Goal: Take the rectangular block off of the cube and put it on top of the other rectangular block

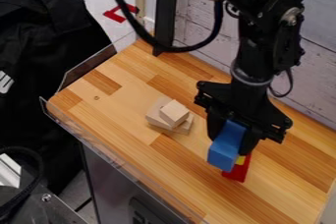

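Observation:
The black gripper (231,142) hangs over the right half of the wooden table, shut on a blue rectangular block (224,150) whose near end juts out toward the camera. Just behind and below the block, a small yellow piece (240,160) peeks out. A red piece (238,171) lies beneath it, partly covered by the blue block and the gripper. Whether the blue block touches the yellow piece, I cannot tell. Left of the gripper, a plain wooden cube (175,112) rests on flat light-wood pieces (157,117).
A clear raised edge (118,166) runs along the table's near left side. Behind the table stands a whitewashed plank wall (305,66), with a black post (166,12) at the back corner. A black cable loops above the table's far end.

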